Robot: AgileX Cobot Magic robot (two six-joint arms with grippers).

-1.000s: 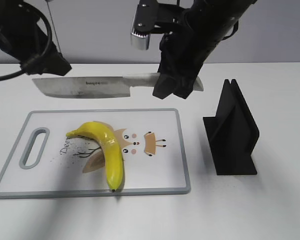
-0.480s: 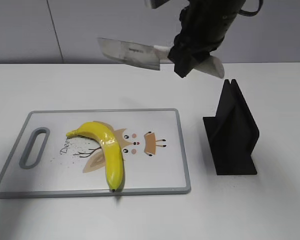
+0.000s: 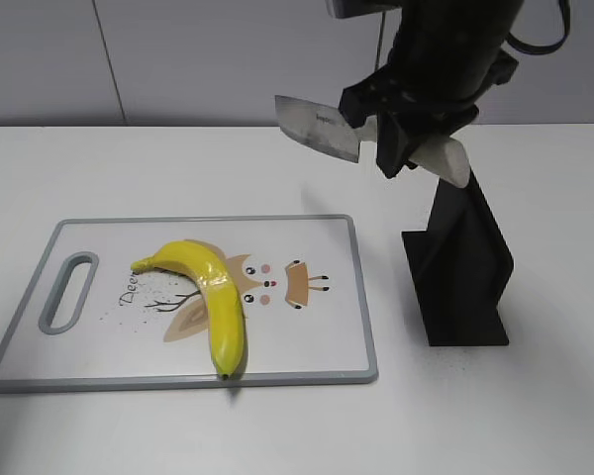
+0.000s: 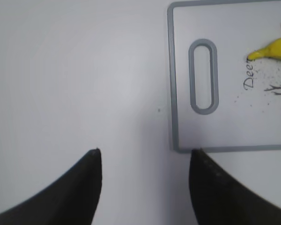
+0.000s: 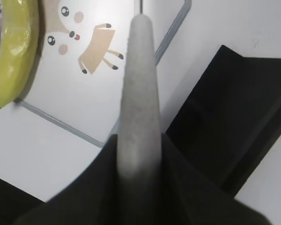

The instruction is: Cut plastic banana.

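Open room above the board; knife and stand crowd the right

The cutting board has bare table on its left and front. The banana lies across its middle. To the right, the black stand rises upright, with the right gripper holding the knife just above it.

A white table stands before a plain grey wall under even light.
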